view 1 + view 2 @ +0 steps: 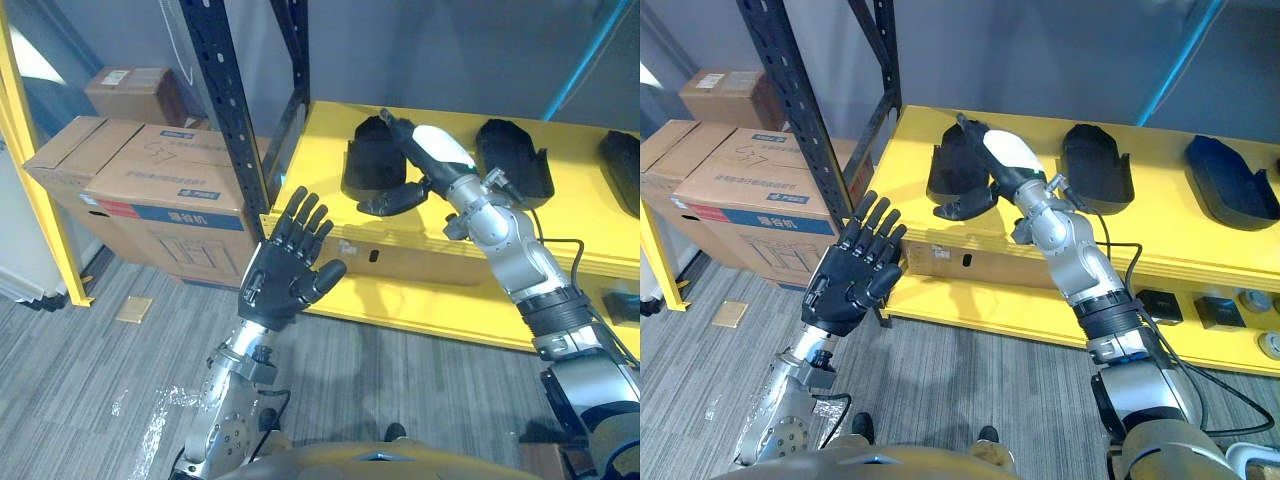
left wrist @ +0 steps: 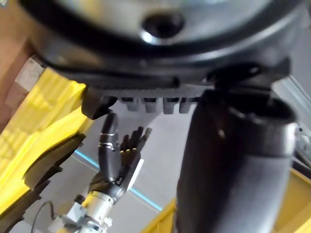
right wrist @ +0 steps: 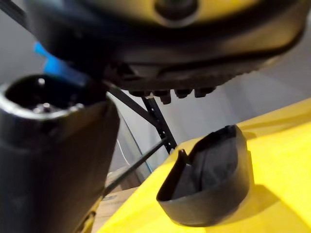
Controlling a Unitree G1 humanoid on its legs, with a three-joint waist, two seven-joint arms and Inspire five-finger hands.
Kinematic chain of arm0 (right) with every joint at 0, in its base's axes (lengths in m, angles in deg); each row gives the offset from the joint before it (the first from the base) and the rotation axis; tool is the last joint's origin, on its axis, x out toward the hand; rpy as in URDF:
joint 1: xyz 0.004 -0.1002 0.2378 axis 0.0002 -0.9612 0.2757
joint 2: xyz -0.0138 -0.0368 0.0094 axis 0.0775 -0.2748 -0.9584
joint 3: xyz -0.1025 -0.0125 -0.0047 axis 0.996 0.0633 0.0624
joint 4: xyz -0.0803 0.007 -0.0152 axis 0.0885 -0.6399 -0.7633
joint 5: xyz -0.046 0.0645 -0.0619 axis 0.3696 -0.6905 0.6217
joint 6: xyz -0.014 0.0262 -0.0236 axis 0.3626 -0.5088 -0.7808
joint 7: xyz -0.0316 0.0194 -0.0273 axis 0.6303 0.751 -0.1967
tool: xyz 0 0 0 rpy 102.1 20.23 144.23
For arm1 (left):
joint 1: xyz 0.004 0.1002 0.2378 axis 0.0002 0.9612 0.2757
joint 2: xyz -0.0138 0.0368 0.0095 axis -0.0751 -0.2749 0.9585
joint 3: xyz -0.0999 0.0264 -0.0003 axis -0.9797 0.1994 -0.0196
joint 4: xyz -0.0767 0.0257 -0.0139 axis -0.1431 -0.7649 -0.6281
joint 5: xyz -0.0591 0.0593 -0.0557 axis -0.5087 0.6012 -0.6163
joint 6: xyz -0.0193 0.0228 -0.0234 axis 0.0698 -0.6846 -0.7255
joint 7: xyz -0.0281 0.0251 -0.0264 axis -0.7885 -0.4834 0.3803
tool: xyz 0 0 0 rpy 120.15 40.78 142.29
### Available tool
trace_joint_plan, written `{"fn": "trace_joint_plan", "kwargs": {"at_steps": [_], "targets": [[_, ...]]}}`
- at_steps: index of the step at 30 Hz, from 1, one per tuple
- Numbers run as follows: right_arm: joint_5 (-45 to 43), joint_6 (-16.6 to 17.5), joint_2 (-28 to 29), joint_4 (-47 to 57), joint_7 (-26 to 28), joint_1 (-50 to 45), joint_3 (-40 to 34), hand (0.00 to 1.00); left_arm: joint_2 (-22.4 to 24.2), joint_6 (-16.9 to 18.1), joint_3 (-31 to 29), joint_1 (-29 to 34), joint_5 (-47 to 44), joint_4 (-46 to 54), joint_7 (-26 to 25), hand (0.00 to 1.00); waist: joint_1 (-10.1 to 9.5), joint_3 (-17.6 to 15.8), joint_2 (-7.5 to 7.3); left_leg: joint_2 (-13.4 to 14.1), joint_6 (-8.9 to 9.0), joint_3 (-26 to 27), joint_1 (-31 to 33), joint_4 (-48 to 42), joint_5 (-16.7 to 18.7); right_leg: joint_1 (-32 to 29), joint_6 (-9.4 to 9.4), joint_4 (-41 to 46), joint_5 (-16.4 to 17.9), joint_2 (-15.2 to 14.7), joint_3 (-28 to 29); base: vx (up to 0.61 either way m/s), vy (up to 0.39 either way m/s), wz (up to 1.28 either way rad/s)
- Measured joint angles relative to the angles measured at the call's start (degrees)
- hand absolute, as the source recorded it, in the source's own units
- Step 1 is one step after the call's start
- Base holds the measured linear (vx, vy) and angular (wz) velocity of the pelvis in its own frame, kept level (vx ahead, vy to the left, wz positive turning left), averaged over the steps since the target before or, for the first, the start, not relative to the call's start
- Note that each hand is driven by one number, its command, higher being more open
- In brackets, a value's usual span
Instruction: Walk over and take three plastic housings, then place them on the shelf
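Three black plastic housings lie on the yellow shelf (image 1: pixel 330 120): the left one (image 1: pixel 372 155), the middle one (image 1: pixel 512 160) and the right one (image 1: pixel 1230 180). My right hand (image 1: pixel 425 150), with a white cover, hovers open just beside and above the left housing (image 3: pixel 209 184), its fingers (image 1: pixel 390 200) relaxed and holding nothing. My left hand (image 1: pixel 285 270) is raised, open and empty, in front of the shelf's left corner. In the left wrist view the right hand (image 2: pixel 116 160) shows past my left hand's straight fingers.
A black rack upright (image 1: pixel 230 110) stands at the shelf's left end. Cardboard boxes (image 1: pixel 150 190) are stacked left of it, beside a yellow post (image 1: pixel 40 190). Small dark parts (image 1: pixel 1160 305) sit on the lower level. Grey floor (image 1: pixel 120 380) lies in front.
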State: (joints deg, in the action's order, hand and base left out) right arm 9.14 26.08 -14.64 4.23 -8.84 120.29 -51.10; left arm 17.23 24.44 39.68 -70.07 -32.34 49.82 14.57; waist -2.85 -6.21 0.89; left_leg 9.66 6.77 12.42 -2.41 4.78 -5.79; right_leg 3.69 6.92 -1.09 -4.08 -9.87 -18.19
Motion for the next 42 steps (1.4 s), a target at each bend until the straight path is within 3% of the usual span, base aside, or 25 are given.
{"fn": "trace_joint_plan", "kwargs": {"at_steps": [14,19,24,34,42], "targets": [[0.10,0.02,0.04,-14.95,-8.20,10.43,1.43,1.00,-0.08,0.00,-0.10,0.90,2.12,0.00,-0.09,1.00,-1.70,-0.50,0.90,-0.10,-0.15,-3.67,2.08,0.00,-1.05,0.32,-0.26,0.14,0.22,-0.03,-3.40,-0.02,-0.005,0.12],[2.31,0.12,0.04,-18.14,-8.57,14.12,1.42,1.00,-0.07,0.22,-0.09,1.37,2.17,0.00,-0.41,1.00,-2.04,-2.09,1.96,-0.10,-0.17,-4.22,2.33,0.00,-1.15,0.37,-0.28,0.25,0.26,-0.03,-3.87,-0.01,-0.008,0.06],[2.34,0.34,-0.08,-22.12,-8.47,15.78,1.42,1.00,-0.11,0.26,-0.17,2.09,2.17,0.00,-0.57,1.00,-2.40,-3.57,1.85,-0.09,-0.20,-4.80,2.56,-0.01,-1.26,0.26,-0.31,1.03,0.51,-0.12,-4.41,0.01,-0.010,0.06],[2.12,2.73,-0.83,-25.60,-3.81,18.34,2.09,1.00,-0.09,0.41,-0.33,2.22,2.16,0.00,-0.64,1.00,-3.19,-4.95,1.85,-0.09,-0.21,-5.62,2.87,-0.03,-1.28,-0.44,-0.22,3.42,2.15,-0.52,-5.05,0.01,-0.010,0.04],[0.20,3.86,-2.28,-25.57,3.51,18.83,2.64,1.00,-0.14,0.40,-0.38,2.22,2.17,0.00,-0.49,1.00,-3.27,-7.05,1.85,-0.10,-0.20,-5.76,2.25,-0.02,-1.27,-0.65,-0.19,5.39,3.21,-0.89,-4.78,0.00,-0.002,0.01]]}}
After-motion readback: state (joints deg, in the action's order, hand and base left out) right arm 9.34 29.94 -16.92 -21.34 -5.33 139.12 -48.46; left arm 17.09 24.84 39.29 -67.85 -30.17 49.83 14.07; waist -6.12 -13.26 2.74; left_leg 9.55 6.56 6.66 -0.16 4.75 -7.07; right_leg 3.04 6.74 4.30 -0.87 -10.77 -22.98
